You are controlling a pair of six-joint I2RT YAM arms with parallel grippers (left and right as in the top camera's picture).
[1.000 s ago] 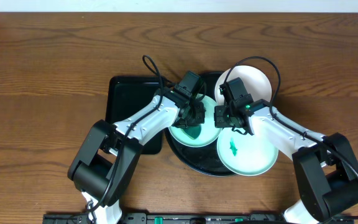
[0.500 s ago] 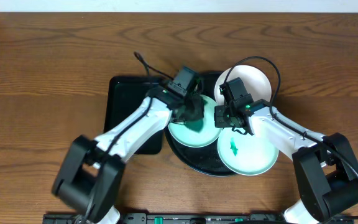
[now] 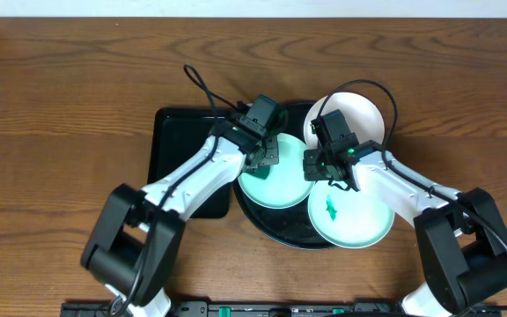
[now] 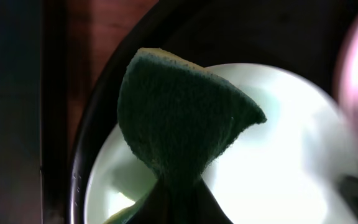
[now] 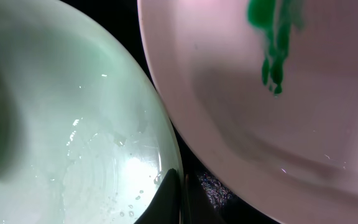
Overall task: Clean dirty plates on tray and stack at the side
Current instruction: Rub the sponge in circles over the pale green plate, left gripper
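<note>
The left gripper (image 3: 268, 158), clamped on the green sponge (image 4: 179, 118), has slid from the middle of the nearest plate (image 3: 282, 188) up toward its far-left rim. The dark green patch there a second ago is gone, and the middle now shows bare pale mint. The left arm's elbow (image 3: 126, 231) has swung outward, and its cable (image 3: 202, 88) has shifted left.

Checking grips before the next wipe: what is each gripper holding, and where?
Left gripper pinches the green sponge by its narrow lower end. Right gripper grips the mint plate by its rim.
</note>
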